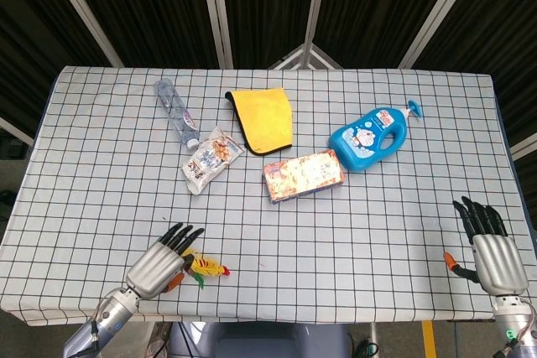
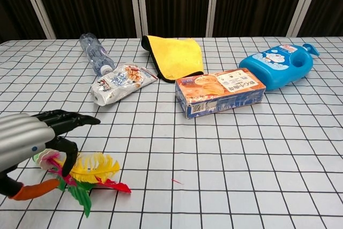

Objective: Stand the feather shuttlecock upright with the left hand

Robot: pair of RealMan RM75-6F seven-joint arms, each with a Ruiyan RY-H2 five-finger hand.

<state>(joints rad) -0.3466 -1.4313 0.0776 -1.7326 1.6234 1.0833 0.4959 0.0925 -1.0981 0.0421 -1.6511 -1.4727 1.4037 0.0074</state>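
The feather shuttlecock [image 2: 88, 172] lies on its side near the table's front left edge, with yellow, red and green feathers and a pale round base at its left end. In the head view the shuttlecock [image 1: 206, 269] pokes out to the right of my left hand [image 1: 159, 264]. My left hand [image 2: 29, 143] hovers over the base end, fingers spread and thumb curled down beside the feathers, holding nothing. My right hand [image 1: 490, 251] is held open above the table's front right, far from it.
A clear water bottle [image 2: 94, 52], a snack bag [image 2: 119, 83], a yellow cloth [image 2: 174, 55], an orange box [image 2: 220, 91] and a blue detergent bottle [image 2: 278, 65] lie across the middle and back. The checked tablecloth [image 1: 352, 249] spans the table.
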